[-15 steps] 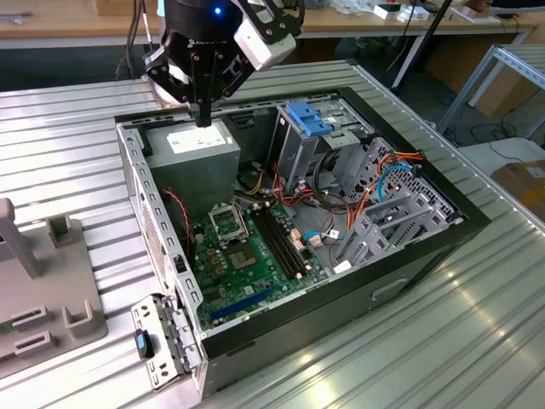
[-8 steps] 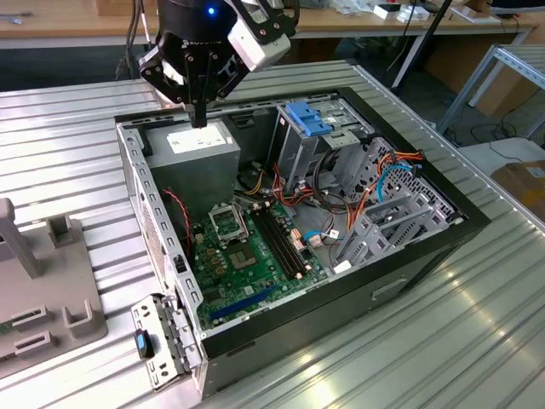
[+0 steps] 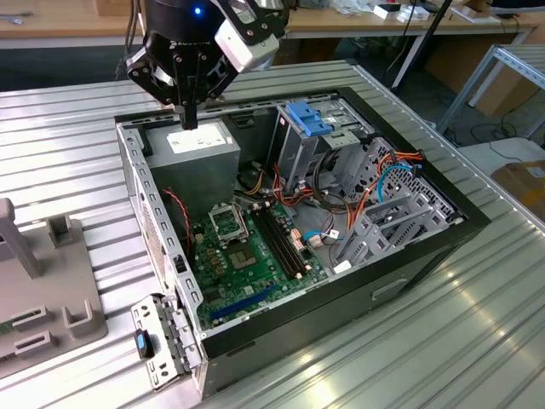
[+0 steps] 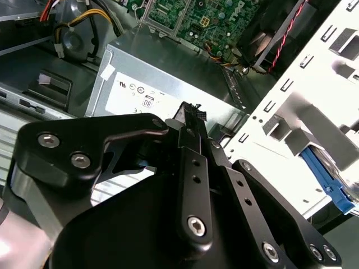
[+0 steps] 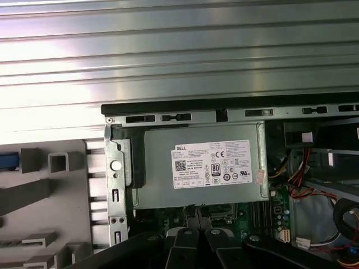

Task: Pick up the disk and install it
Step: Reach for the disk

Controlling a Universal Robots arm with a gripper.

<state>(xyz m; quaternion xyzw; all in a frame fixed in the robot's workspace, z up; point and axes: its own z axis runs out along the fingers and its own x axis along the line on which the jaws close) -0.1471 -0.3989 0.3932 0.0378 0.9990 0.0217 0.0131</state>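
We see the gripper hanging over the grey power supply, at about 11 o'clock within the open computer case in the exterior view. Its jaws look drawn together to a narrow point with nothing between them, the tip just above the supply's white label. Of the disk we can make out little more than a bright blue rail, sitting on the grey fixture outside the case. In the exterior view that fixture lies at about 8 o'clock from the case, well apart from the gripper. A light-blue ridged latch tops the drive cage at 12 o'clock inside the case.
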